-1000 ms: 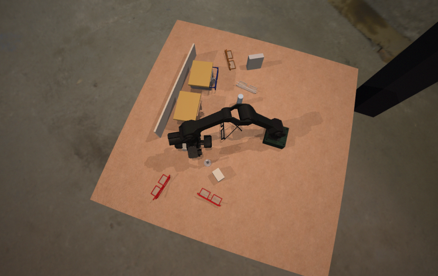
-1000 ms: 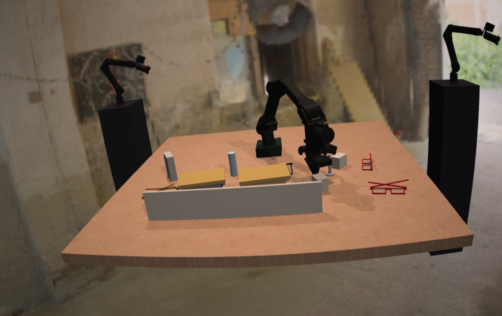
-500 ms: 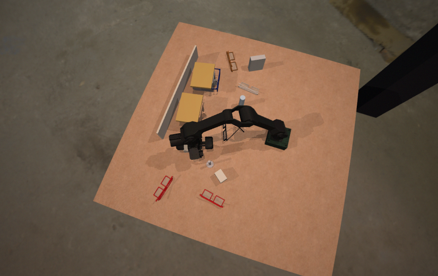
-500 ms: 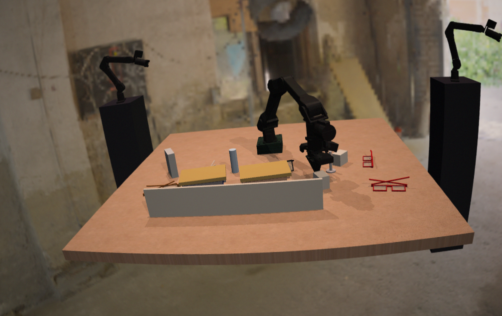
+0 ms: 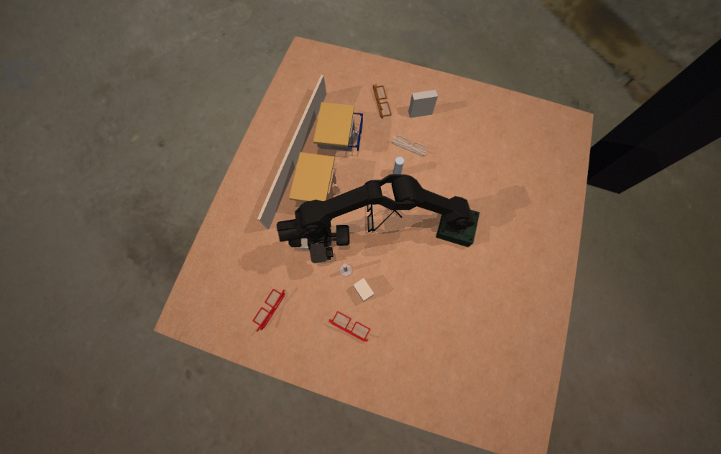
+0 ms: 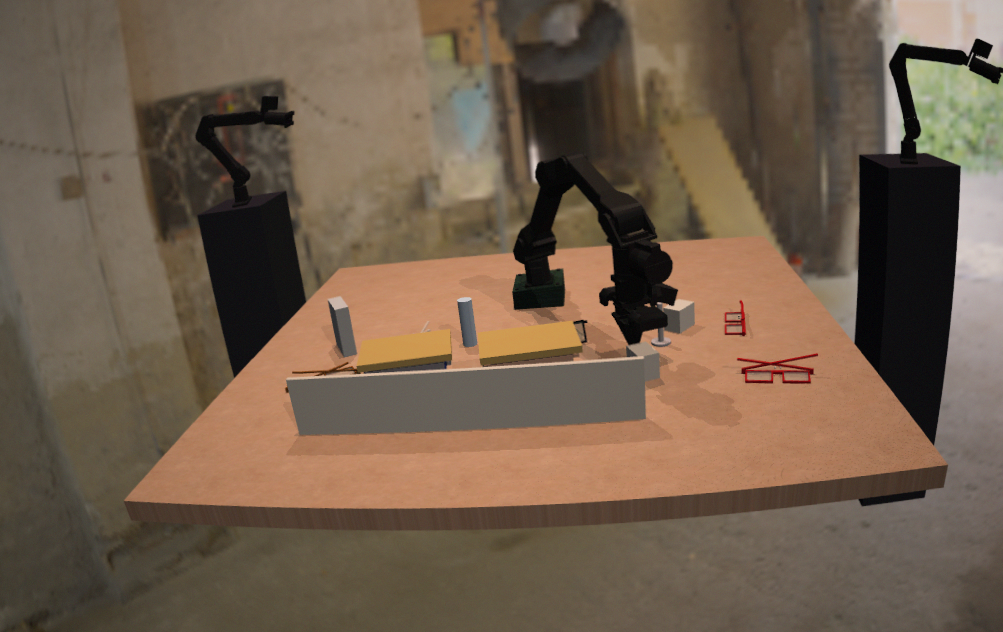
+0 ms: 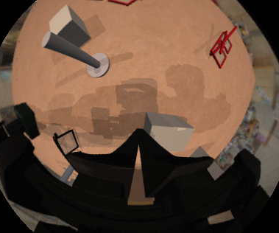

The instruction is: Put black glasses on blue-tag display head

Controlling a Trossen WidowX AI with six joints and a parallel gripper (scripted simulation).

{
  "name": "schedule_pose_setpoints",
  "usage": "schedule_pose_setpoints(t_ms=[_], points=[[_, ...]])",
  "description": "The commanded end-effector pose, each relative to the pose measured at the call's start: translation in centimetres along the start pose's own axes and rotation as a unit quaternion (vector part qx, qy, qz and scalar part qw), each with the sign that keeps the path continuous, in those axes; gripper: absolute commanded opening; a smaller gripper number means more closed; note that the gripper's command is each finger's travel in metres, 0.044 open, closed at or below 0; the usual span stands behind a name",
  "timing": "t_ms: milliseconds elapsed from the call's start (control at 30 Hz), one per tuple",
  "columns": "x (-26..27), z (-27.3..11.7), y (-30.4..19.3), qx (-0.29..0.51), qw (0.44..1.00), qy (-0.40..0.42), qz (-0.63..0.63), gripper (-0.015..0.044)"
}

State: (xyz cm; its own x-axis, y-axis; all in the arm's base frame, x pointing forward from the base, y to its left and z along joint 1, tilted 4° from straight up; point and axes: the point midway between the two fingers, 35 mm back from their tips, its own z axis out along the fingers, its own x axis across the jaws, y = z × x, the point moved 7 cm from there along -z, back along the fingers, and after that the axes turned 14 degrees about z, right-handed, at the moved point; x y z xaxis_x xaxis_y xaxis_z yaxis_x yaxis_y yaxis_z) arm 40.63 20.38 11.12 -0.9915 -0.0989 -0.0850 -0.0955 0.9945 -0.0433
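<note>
The black glasses [image 5: 369, 220] [image 6: 584, 330] [image 7: 59, 145] lie under the arm's middle in the top view, temples toward the base. My gripper [image 6: 632, 338] [image 7: 139, 131] is shut with nothing between its fingers. It points down, low over the table, away from the glasses and right beside a grey block. Two display heads are mostly hidden under yellow boards; the near board [image 5: 312, 177] [image 6: 530, 343] and the far board [image 5: 335, 123] [image 6: 404, 350] stand side by side. Blue glasses [image 5: 361, 126] sit at the front of the far head. I cannot see the blue tag.
The grey block [image 5: 304, 243] [image 6: 646, 362] [image 7: 170, 136] is at my fingertips. A post on a round base [image 5: 345, 270] [image 7: 73, 51] and a pale block [image 5: 363, 289] stand nearby. A long wall [image 5: 293, 151] [image 6: 473, 400] runs behind the heads. Red, brown and clear glasses and a cylinder [image 5: 398, 164] are around.
</note>
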Motion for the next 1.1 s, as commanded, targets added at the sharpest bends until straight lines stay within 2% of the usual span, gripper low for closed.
schedule_pose_setpoints(t_ms=[0,533,800,900,1067], points=[[-0.1,0.2,0.0,0.002,1.000,0.001,-0.003,0.0000],[-0.5,0.0,0.1,0.002,1.000,0.001,-0.003,0.0000],[3.8,-5.5,-1.0,0.003,1.000,0.003,-0.003,0.0000],[3.9,-5.7,-1.0,0.003,1.000,0.003,-0.003,0.0000],[3.4,-5.4,-0.8,-0.001,1.000,0.000,-0.006,0.0131]])
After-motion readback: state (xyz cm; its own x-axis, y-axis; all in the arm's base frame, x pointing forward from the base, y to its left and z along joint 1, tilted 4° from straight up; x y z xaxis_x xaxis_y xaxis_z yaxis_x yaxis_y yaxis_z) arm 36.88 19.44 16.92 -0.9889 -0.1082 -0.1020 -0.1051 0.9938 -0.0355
